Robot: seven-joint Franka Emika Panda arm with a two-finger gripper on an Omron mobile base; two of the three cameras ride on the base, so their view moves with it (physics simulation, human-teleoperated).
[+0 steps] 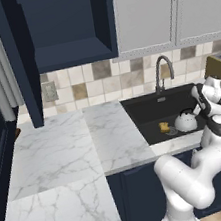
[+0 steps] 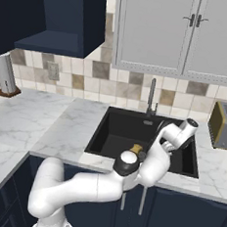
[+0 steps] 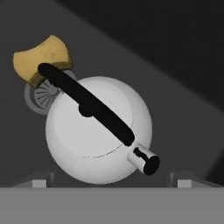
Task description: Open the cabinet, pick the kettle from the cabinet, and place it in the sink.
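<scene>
Kettle: the squat white-silver dome kettle [image 3: 98, 131] sat on the floor of the matte black rectangular sink [image 1: 137, 109], right of centre in the left base view, close to a yellow sponge [image 1: 163, 126].
Jaws: the two-finger gripper [image 1: 200, 102] stood fully spread, holding nothing.
Relation: the kettle lay directly below the jaws, apart from them.
Axis: its thin black arched handle [image 3: 85, 103] ran upper left to lower right in the hand view.
Cabinet: the navy upper cabinet [image 1: 64, 26] stood open.
Judgement: placement looked done; the jaws needed only a clear lift.

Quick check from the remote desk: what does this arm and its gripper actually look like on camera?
The arm is glossy white with thick rounded links and dark bands at the joints, one capped by a white disc. No cables or markings show. The gripper has two small grey finger tips.
</scene>
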